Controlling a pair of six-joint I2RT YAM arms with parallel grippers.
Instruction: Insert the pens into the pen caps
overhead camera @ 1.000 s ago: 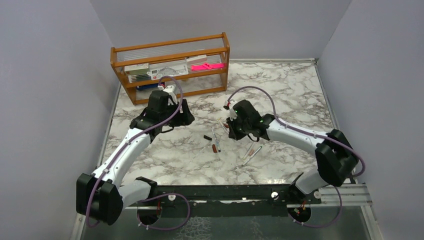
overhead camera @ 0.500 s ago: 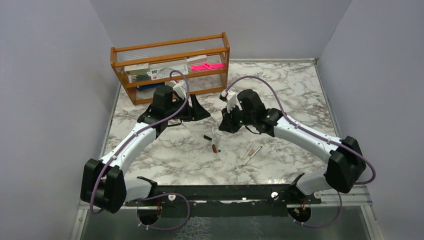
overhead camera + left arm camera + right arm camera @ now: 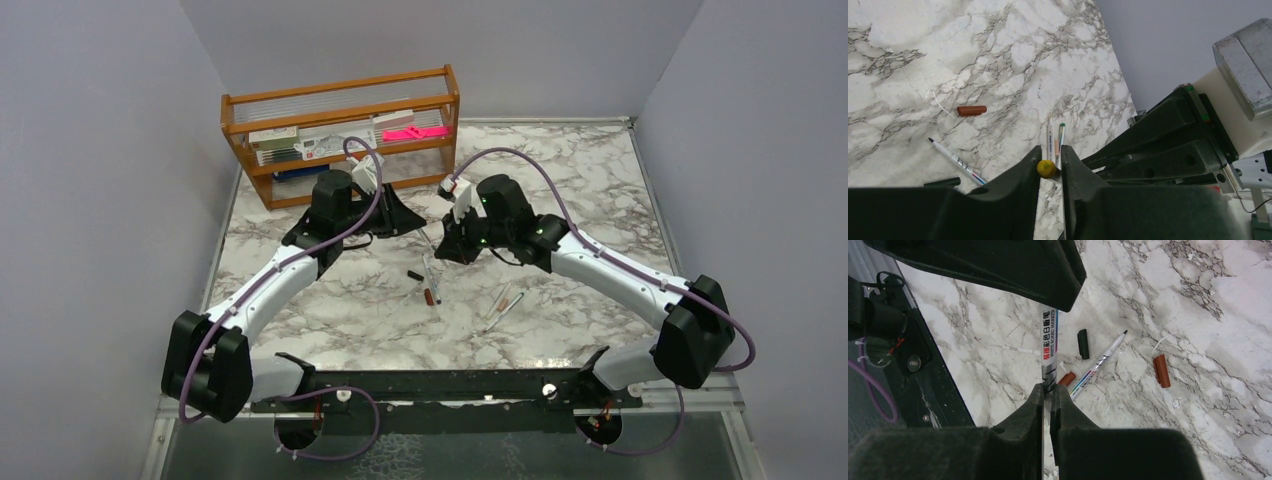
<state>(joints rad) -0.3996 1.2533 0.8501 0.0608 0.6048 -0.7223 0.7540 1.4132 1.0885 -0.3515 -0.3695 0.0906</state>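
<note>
A slatted wooden rack [image 3: 340, 108] is standing at the far left of the desk [image 3: 560, 190]. One of its shelves is carrying boxed stationery sets [image 3: 300, 145] and a bright pink flat item [image 3: 415, 132]. The desk is showing a glossy white marble pattern with grey veins.

The right gripper [image 3: 1046, 390] is pinching the held pen [image 3: 1049, 347], a slim white barrel with printed lettering and a silvery band, up off the desk. The matte black left gripper [image 3: 1049, 157] is covering the pen's far end in the right wrist view. Its fingers are pressing on a small round orange-yellow nub [image 3: 1047, 168], and I cannot tell whether this is a cap or the pen's own end.

Below, an uncapped pen [image 3: 1100, 362] with a dark pointed tip is lying beside a black cap [image 3: 1083, 344]. A red-brown cap [image 3: 1161, 371], a short cylinder, is lying apart. Two more pens [image 3: 503, 303] are lying side by side nearer the right arm, which is blocking much of the left wrist view.
</note>
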